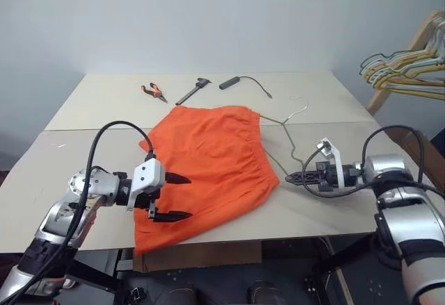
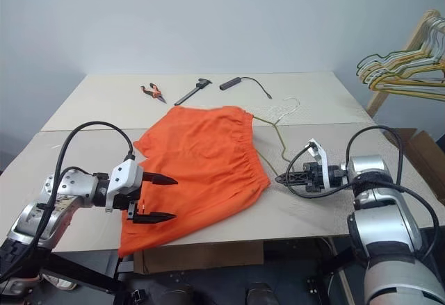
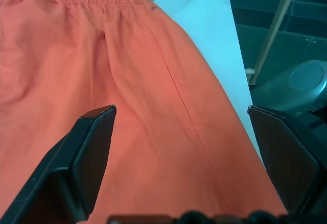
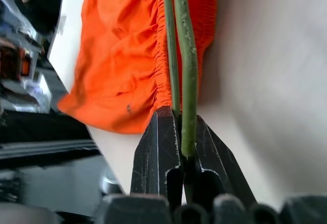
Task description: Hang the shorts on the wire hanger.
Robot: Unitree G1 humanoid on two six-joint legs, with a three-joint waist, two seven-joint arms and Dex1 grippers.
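The shorts lie flat on the surface, hanger beside the waistband — right pincer pinching its wire, left pincer spread above the hem (touching nothing). Next, probably: threading wire into fabric.

The left arm reaches in from the near left with its wrist turned inward. The left gripper points toward the right, angled slightly downward, fingers spread wide, one above the other, nothing between them. The right arm extends from the near right, forearm bent inward. The right gripper points left and slightly down, fingers pressed together on a thin wire.
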